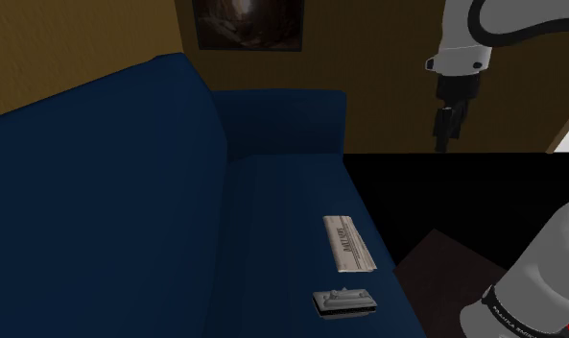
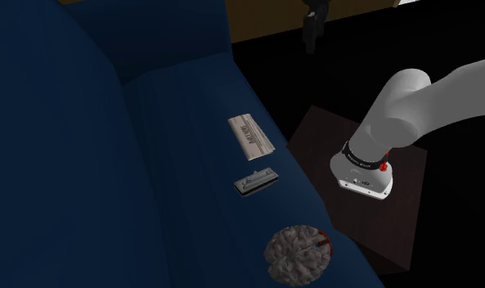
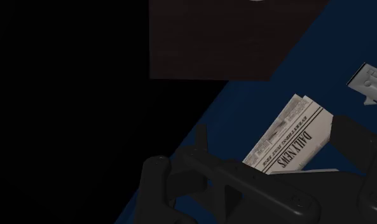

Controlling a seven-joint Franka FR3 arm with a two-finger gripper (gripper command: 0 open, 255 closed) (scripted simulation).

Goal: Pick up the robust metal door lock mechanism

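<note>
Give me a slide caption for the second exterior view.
Grey lock mechanism on blue sofa, between folded newspaper and lumpy grey object; gripper hovers well away.

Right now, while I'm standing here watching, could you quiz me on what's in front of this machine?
1. True or false: the tool touches the lock mechanism.
2. What lies between the folded newspaper and the brain-shaped object on the sofa?
3. The sofa is: A red, B dark blue, C white?
Key: 1 false; 2 the lock mechanism; 3 B.
</note>
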